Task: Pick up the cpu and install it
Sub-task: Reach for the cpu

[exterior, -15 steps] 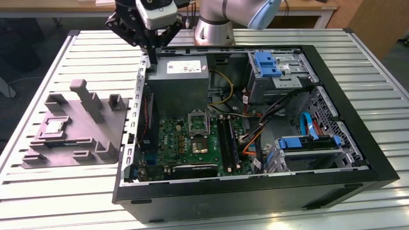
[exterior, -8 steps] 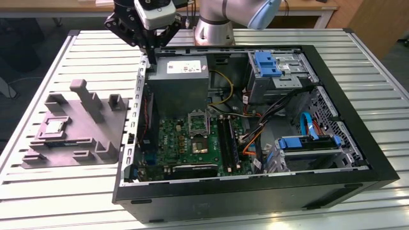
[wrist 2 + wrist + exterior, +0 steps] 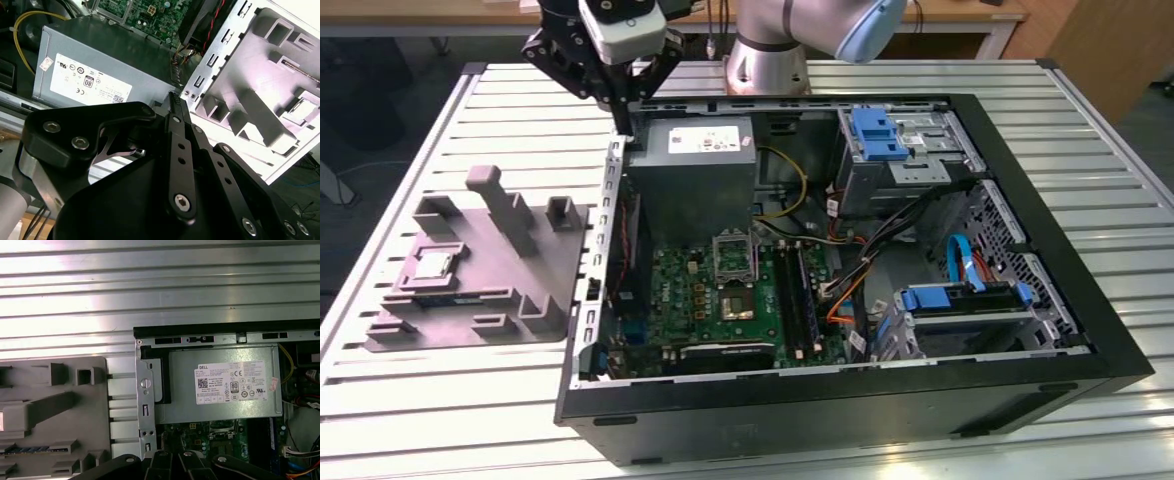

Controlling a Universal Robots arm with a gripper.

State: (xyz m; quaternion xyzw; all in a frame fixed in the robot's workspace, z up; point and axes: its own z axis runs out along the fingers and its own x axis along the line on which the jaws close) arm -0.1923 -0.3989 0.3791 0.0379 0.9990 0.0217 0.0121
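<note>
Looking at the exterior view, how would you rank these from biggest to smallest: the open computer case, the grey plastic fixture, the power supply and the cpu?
1. computer case
2. grey plastic fixture
3. power supply, somewhat smaller than the fixture
4. cpu, a tiny square lying on the fixture

Bright glare on table slats (image 3: 150, 305)
</note>
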